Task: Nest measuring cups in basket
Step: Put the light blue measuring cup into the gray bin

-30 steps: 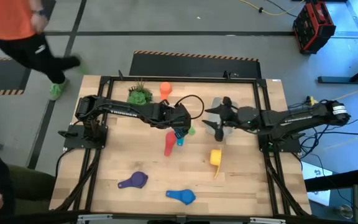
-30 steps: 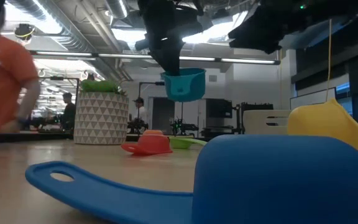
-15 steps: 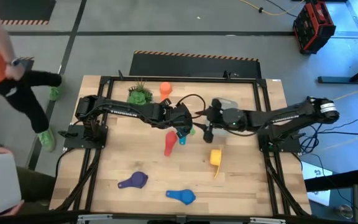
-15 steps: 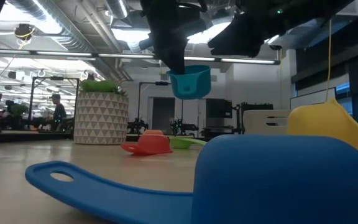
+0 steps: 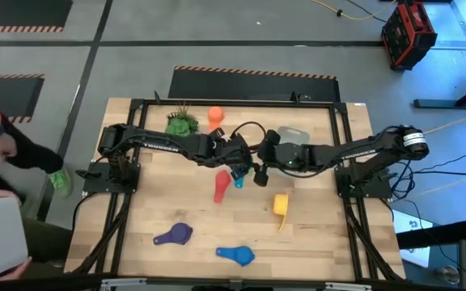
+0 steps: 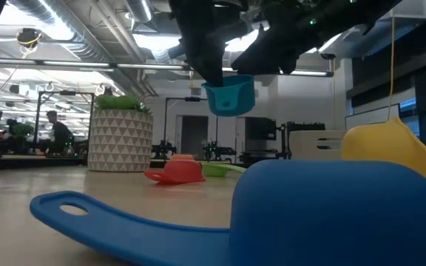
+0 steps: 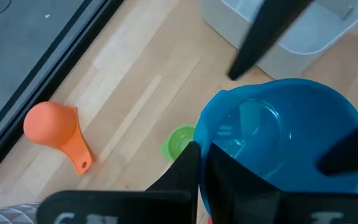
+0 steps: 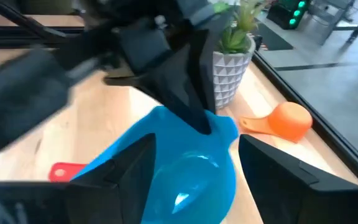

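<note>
Above the wooden tabletop (image 5: pixel 136 218), the left gripper (image 7: pixel 204 163) clamps the teal plastic measuring cup (image 7: pixel 278 143) by its rim; the right gripper (image 8: pixel 191 168), fingers spread, straddles the cup's bowl.

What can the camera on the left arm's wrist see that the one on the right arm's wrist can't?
Only the left wrist view shows the small green plastic measuring cup on the wood and a corner of the pale translucent grey plastic basket. Only the right wrist view shows the green plant in the white patterned pot and a red plastic cup handle. Both show the teal plastic measuring cup gripped at its rim by the left end effector, and the orange plastic measuring cup lying on the table.
</note>
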Robot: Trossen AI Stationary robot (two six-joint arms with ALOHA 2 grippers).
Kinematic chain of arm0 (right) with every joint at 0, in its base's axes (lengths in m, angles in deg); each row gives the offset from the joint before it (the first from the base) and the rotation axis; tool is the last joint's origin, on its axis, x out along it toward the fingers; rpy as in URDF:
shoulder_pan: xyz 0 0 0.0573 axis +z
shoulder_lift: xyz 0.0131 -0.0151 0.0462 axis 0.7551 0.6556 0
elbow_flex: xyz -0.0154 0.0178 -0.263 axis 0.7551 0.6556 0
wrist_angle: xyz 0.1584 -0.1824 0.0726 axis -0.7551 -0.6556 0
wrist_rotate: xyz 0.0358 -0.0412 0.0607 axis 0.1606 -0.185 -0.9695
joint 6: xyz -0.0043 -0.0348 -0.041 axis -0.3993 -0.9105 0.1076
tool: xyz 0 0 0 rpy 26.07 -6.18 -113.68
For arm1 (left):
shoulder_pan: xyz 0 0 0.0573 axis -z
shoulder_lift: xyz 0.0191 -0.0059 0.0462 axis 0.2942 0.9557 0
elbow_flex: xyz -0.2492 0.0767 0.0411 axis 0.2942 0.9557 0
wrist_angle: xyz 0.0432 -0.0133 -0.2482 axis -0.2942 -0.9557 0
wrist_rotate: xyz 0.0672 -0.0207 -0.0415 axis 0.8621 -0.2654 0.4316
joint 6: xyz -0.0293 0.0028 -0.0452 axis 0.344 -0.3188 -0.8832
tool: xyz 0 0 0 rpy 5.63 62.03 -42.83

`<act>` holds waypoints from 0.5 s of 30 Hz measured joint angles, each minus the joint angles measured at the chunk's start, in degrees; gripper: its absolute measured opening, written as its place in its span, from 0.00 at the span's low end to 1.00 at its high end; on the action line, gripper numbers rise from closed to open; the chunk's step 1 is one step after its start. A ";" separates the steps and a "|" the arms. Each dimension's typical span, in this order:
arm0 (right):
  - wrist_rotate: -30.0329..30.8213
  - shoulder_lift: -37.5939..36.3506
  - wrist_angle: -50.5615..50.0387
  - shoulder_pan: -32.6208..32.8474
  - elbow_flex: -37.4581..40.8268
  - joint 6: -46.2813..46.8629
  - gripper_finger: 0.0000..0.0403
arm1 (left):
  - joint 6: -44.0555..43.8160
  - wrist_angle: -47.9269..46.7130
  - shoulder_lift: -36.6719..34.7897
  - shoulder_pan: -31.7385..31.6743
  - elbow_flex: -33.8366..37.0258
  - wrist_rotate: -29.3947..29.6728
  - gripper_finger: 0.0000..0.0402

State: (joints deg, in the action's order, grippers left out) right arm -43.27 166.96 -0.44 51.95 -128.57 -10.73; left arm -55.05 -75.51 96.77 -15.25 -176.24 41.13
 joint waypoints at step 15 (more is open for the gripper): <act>5.16 -0.10 -2.49 -0.15 -0.04 1.45 0.58 | 0.16 0.48 0.07 0.94 0.00 -0.16 0.02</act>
State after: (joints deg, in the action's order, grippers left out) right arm -38.11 166.86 -2.92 51.80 -128.61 -9.29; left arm -54.89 -75.03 96.83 -14.30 -176.24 40.98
